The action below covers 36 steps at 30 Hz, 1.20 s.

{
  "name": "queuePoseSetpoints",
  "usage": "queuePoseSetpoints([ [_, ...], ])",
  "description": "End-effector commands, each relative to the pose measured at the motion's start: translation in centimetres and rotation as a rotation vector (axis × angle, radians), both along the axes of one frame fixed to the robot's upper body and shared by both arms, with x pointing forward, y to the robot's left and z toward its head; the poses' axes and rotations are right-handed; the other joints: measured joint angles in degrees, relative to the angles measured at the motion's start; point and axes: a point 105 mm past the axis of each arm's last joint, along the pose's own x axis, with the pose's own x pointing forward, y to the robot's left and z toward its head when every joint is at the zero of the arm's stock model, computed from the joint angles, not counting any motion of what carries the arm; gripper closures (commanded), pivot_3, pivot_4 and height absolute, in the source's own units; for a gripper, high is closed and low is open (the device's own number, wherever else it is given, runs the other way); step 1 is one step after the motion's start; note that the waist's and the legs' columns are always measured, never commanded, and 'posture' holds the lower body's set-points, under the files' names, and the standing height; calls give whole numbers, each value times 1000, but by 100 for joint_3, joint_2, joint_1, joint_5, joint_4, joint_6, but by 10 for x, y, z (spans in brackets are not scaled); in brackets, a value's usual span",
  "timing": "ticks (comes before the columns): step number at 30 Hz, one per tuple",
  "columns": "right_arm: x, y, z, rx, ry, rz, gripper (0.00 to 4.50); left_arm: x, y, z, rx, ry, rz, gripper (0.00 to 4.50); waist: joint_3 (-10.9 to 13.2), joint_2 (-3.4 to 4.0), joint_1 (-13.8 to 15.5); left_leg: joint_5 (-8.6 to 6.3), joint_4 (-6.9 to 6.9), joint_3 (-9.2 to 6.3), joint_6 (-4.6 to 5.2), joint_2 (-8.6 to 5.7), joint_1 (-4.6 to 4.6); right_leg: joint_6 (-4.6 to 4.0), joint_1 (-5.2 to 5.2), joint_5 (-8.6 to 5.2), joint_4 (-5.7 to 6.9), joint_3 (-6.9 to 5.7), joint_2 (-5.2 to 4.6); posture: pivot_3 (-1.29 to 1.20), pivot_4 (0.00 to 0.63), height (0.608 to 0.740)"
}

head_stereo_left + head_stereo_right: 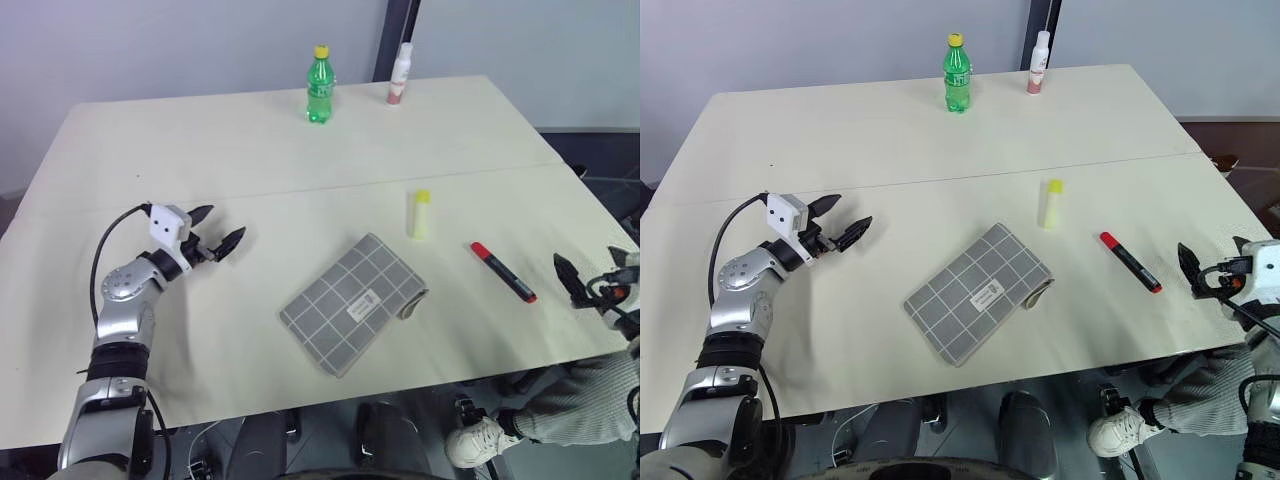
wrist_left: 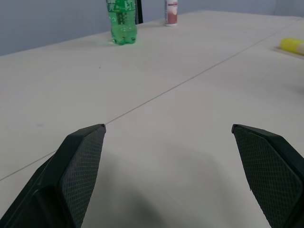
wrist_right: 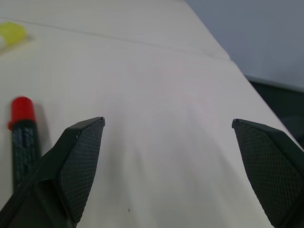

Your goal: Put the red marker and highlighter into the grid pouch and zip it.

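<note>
From the left eye view, the left pincer (image 1: 218,241) hovers over bare worktop (image 1: 250,130) with its two black fingers spread and nothing between them. The grid pouch (image 1: 352,303) lies flat well off to that pincer's right, turned diagonally, with its white label up. Beyond the pouch, farther from the robot, the highlighter (image 1: 421,214) lies with its yellow cap pointing away. The red marker (image 1: 503,271) lies between the pouch and the right pincer (image 1: 577,284), its long axis slanting from its red cap on the far side towards the robot and the right edge. A green bottle (image 1: 319,85) and a white bottle (image 1: 400,74) stand at the far edge.

In the right eye view, the right pincer (image 1: 1196,271), also spread and empty, sits just beside the marker's near end. My judgement is that the right arm is much the nearer to the marker and should take it.

The left wrist view looks between the open fingers (image 2: 80,171) at bare worktop, with the highlighter's yellow end at the frame's edge.

In the right wrist view, the marker (image 3: 21,137) lies just outside one finger (image 3: 78,166), nearly parallel to it, so a short sideways shift and a turn of the wrist seem needed before closing.
</note>
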Motion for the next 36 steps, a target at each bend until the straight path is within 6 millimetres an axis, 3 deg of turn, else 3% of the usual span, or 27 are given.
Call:
queuePoseSetpoints([
  [1, -2, -5, 12, -10, -56, -20, 37, -2, -3, 13, 3, -47, -19, 0, 0, 0, -8, 0, 0, 0, 0, 0, 0, 0, 0, 0, 0, 0, 0, 0, 150, 740],
  [6, 3, 3, 14, -41, -43, 16, 37, -3, -1, 20, 0, -73, -7, 0, 0, 0, -11, 0, 0, 0, 0, 2, 1, 1, 0, 0, 4, 0, 2, 0, 150, 740],
  [23, 6, 14, 13, -29, -34, 63, 37, -13, 0, 14, 28, -57, -41, 0, -1, 2, -7, 0, 3, 0, 0, 2, 1, 0, 0, 0, 5, 0, 1, 0, 150, 740],
  [33, 7, 22, 15, -20, -34, 109, 37, -28, 3, 10, 59, -77, -70, 0, -3, 5, -2, 0, 2, 0, 0, 3, 1, -2, -1, -1, 5, 1, -1, 0, 150, 740],
  [36, 11, 37, 20, -23, -33, 181, 37, -43, -6, 13, 95, -98, -177, 0, -3, 6, -16, 0, 1, 0, 0, 4, 1, -2, -3, -1, 3, 2, -1, 0, 150, 740],
])
